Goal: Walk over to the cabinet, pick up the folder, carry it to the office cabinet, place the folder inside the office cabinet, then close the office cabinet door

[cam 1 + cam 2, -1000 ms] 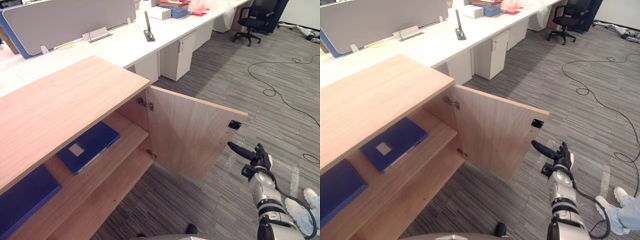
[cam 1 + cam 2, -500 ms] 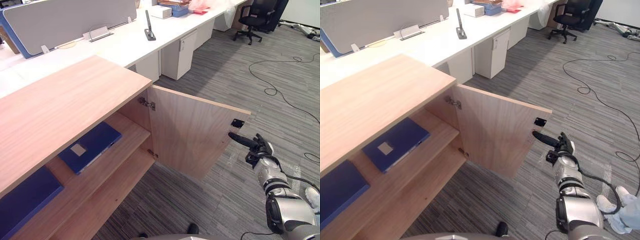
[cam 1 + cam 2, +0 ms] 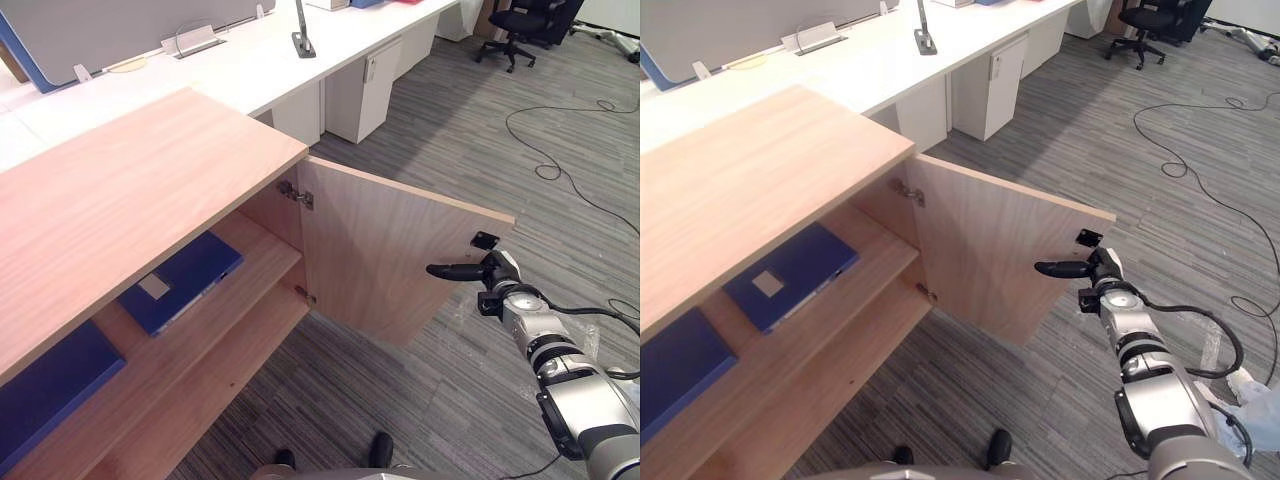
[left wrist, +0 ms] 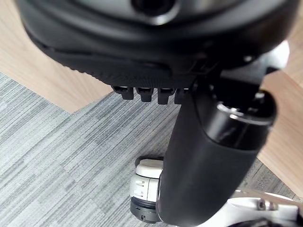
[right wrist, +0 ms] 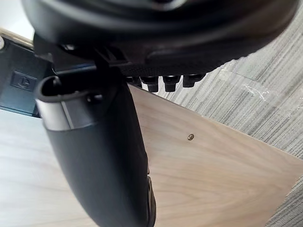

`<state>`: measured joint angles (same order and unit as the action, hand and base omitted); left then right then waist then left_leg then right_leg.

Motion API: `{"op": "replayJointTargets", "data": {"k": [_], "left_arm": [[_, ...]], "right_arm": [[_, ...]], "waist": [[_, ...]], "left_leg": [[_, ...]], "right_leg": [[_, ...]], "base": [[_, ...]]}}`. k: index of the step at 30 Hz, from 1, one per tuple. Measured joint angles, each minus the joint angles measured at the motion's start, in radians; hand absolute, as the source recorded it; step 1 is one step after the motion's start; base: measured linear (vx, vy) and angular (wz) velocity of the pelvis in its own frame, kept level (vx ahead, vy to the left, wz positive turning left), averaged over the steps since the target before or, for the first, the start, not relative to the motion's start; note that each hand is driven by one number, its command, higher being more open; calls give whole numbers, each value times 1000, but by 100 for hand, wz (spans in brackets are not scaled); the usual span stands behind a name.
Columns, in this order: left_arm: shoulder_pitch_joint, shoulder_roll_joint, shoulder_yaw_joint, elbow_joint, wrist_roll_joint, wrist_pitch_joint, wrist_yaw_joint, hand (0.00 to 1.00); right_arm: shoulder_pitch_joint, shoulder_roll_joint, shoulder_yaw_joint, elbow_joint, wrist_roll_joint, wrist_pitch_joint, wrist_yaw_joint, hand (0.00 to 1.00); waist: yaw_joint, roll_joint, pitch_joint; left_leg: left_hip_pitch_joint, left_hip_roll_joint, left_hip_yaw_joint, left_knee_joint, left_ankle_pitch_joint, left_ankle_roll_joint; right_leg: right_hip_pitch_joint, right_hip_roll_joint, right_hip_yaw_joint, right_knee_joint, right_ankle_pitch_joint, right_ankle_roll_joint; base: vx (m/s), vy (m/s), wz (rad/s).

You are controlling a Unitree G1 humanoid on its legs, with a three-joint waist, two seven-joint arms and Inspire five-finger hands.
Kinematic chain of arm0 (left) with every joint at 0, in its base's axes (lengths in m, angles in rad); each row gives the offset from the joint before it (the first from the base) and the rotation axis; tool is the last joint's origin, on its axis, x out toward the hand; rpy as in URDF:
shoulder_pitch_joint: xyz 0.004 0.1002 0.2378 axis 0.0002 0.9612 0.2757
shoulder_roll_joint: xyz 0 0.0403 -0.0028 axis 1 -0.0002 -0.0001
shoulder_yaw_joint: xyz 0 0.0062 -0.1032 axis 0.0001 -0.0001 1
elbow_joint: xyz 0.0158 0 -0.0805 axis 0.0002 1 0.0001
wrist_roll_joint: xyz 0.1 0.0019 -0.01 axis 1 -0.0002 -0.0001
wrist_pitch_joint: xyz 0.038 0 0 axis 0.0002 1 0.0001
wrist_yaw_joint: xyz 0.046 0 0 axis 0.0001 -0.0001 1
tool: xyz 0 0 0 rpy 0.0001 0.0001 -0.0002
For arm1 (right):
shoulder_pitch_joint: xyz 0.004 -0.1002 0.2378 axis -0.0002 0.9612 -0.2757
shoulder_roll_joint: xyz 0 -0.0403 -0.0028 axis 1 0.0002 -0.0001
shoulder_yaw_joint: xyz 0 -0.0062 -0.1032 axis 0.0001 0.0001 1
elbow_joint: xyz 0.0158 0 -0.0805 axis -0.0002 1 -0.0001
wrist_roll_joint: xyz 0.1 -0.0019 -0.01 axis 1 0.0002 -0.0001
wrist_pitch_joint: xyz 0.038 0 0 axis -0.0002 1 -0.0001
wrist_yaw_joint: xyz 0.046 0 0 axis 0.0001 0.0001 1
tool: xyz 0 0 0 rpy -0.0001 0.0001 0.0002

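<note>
1. The left hand hangs low at the near side over the carpet, its fingers relaxed and holding nothing
2. At the near left, a second blue folder lies flat on the upper shelf of the office cabinet
3. The right hand is stretched out at the right, by the free edge of the cabinet door. Its fingers are straight and released, gripping nothing. They point left across the door's inner face, just below the black latch plate. Whether they touch the wood cannot be told
4. The door stands wide open, swung out to the right on 2 hinges. It looks like a stiff, flat, fairly light panel that should turn freely. The face is smooth with no handle in sight, so a grip would likely slip. The free edge, farthest from the hinges, seems the best place to hook or push, sweeping it toward the near left
5. Farther in on the same shelf, the blue folder with a pale label lies flat, already inside and well apart from both hands. It looks thin, rigid and light, and needs no more handling
6. Beyond the cabinet runs a long white desk
</note>
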<state>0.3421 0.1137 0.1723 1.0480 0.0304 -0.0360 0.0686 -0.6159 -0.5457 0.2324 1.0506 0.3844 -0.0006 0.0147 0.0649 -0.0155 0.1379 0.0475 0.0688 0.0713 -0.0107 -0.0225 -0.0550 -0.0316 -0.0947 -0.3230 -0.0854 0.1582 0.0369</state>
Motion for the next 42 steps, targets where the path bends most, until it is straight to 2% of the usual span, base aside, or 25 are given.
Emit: {"op": "replayJointTargets", "data": {"k": [4, 5, 9, 10, 11, 13, 15, 17, 18, 20, 23, 24, 29, 33, 36, 37, 39, 40, 41, 42], "left_arm": [[-2, 1, 1, -3, 0, -1, -3, 100], [-6, 2, 1, -3, 0, -1, -3, 100], [-7, 13, 9, -1, 4, -1, -3, 100], [-8, 24, 10, 4, 19, 0, -5, 100], [-10, 29, 12, 8, 21, 0, -5, 100], [-22, 47, 42, 27, 38, 2, -8, 100], [-36, 58, 59, 47, 56, 2, -8, 100], [-48, 61, 87, 60, 68, 4, -9, 100], [-52, 60, 92, 64, 70, 5, -9, 100], [-63, 49, 139, 78, 79, 5, -11, 100], [-62, 39, 202, 79, 88, 5, -12, 100], [-54, 45, 221, 79, 89, 5, -10, 100], [-52, 68, 243, 99, 90, 6, -8, 100], [-53, 55, 243, 100, 97, 8, -7, 100], [-62, 36, 244, 97, 97, 8, -2, 100], [-73, 19, 244, 94, 96, 5, 2, 100], [-90, -8, 242, 93, 86, 1, 11, 100], [-95, -25, 240, 92, 75, -1, 13, 100], [-98, -34, 236, 92, 56, 0, 17, 100], [-100, -36, 228, 90, 54, -1, 20, 100]], "right_arm": [[3, -22, 71, -57, -35, 2, 6, 100], [15, -43, 123, -104, -54, 4, 6, 100], [95, -202, 359, -369, -223, 17, 21, 100], [117, -265, 473, -473, -307, 20, 67, 100], [121, -278, 505, -510, -348, 21, 91, 100], [152, -327, 652, -685, -459, 21, 220, 100], [170, -324, 727, -789, -498, 18, 300, 100], [193, -268, 818, -895, -513, -24, 397, 100], [208, -239, 823, -907, -514, -39, 417, 100], [234, -154, 881, -970, -522, -120, 471, 100], [238, -122, 886, -1018, -580, -181, 476, 100], [244, -127, 884, -1010, -580, -179, 473, 100], [295, -123, 871, -988, -588, -179, 459, 100], [325, -50, 847, -875, -625, -175, 438, 100], [359, 52, 827, -710, -649, -167, 417, 100], [387, 133, 772, -571, -665, -156, 397, 100], [400, 227, 685, -412, -700, -128, 355, 100], [408, 290, 600, -305, -749, -95, 305, 100], [428, 346, 483, -221, -770, -75, 250, 100], [439, 369, 420, -189, -771, -66, 218, 100]], "waist": [[-15, 1, 16], [-17, 1, 23], [-28, -4, 23], [-38, -8, 20], [-42, -10, 19], [-44, -22, 7], [-42, -28, -1], [-24, -31, -11], [-16, -30, -12], [4, -28, -18], [26, -46, -33], [32, -67, -48], [38, -102, -71], [46, -91, -67], [65, -72, -56], [84, -60, -47], [94, -40, -30], [94, -35, -18], [92, -30, -15], [90, -24, -13]], "left_leg": [[-1, 7, 4, 3, -3, -3], [-1, 11, 10, 4, -6, -8], [-7, 38, 43, 17, -18, -23], [-4, 55, 54, 20, -23, -31], [-5, 63, 57, 27, -27, -36], [-13, 97, 58, 55, -44, -56], [-18, 117, 56, 65, -50, -65], [-21, 137, 49, 68, -50, -65], [-22, 139, 46, 69, -50, -65], [-31, 142, 30, 70, -52, -59], [-35, 140, 26, 71, -52, -59], [-35, 138, 26, 71, -52, -59], [-33, 131, 23, 68, -53, -60], [-35, 115, 13, 64, -49, -57], [-35, 99, -34, 62, -45, -54], [-39, 87, -78, 77, -58, -47], [-67, 61, -142, 137, -77, -24], [-84, 24, -198, 180, -96, -20], [-103, -10, -262, 212, -110, -13], [-112, -25, -305, 227, -113, -6]], "right_leg": [[-3, 8, 5, -1, -1, -2], [-4, 12, 10, -3, -1, -3], [-17, 39, 39, -2, -5, -17], [-17, 55, 48, 0, -8, -27], [-17, 61, 50, 0, -9, -30], [-17, 94, 56, 1, -17, -54], [-16, 114, 55, 1, -23, -68], [-17, 134, 49, 0, -29, -82], [-17, 137, 47, 0, -31, -86], [-18, 140, 33, 0, -36, -88], [-18, 137, 29, -1, -35, -87], [-18, 134, 29, -3, -35, -86], [-17, 126, 30, -2, -32, -82], [-16, 111, 23, -1, -30, -73], [7, 92, -21, 1, -43, -56], [16, 72, -61, 42, -76, -43], [-16, 14, -118, 196, -165, -25], [-39, -53, -153, 340, -236, -12], [-58, -106, -149, 458, -268, -8], [-63, -118, -124, 503, -270, -11]], "base": [[-4, 2, -5], [0, 0, -12], [16, -20, -28], [36, -55, -24], [48, -88, -24], [38, -114, -18], [28, -114, -4], [15, -106, 4], [4, -73, 9], [-3, -27, 16], [-5, 35, 7], [1, 57, 1], [34, 67, 0], [32, 71, 8], [41, 71, 51], [31, 96, 93], [14, 138, 112], [10, 155, 147], [12, 127, 163], [26, 85, 205]]}}
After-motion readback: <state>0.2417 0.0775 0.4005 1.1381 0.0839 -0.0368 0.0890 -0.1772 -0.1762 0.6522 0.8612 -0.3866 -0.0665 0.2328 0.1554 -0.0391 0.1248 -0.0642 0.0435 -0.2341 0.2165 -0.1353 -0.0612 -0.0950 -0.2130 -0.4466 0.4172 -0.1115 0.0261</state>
